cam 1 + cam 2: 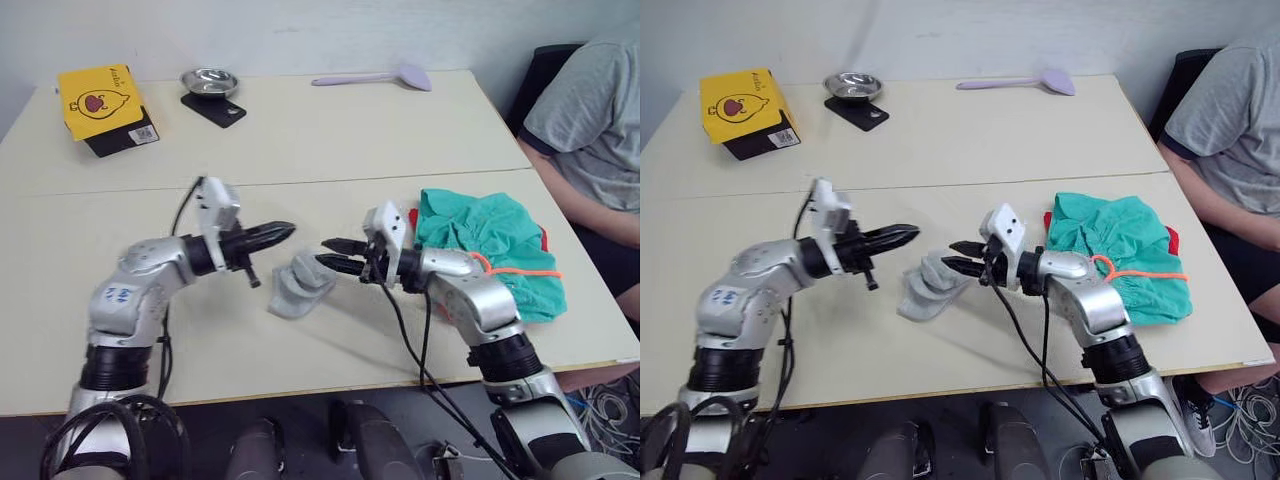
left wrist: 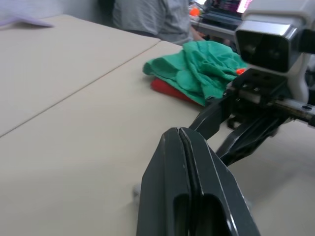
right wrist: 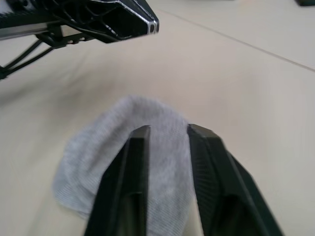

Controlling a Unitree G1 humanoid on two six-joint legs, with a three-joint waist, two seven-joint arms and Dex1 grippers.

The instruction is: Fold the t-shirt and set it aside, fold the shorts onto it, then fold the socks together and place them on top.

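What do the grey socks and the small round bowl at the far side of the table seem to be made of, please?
The socks: soft matte knit fabric, with a fine ribbed weave showing. The bowl: probably polished metal, as it looks silvery with bright reflections.

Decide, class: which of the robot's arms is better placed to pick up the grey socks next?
Probably the right. The right gripper is open with its fingers over the socks; the left gripper is shut, beside them.

The socks (image 1: 298, 284) are showing plain light grey knit. The shorts (image 1: 492, 248) are showing teal green with an orange drawstring (image 1: 520, 270). The t-shirt (image 1: 413, 217) is showing bright red at the shorts' 9 o'clock edge. The box (image 1: 100, 101) is showing yellow.
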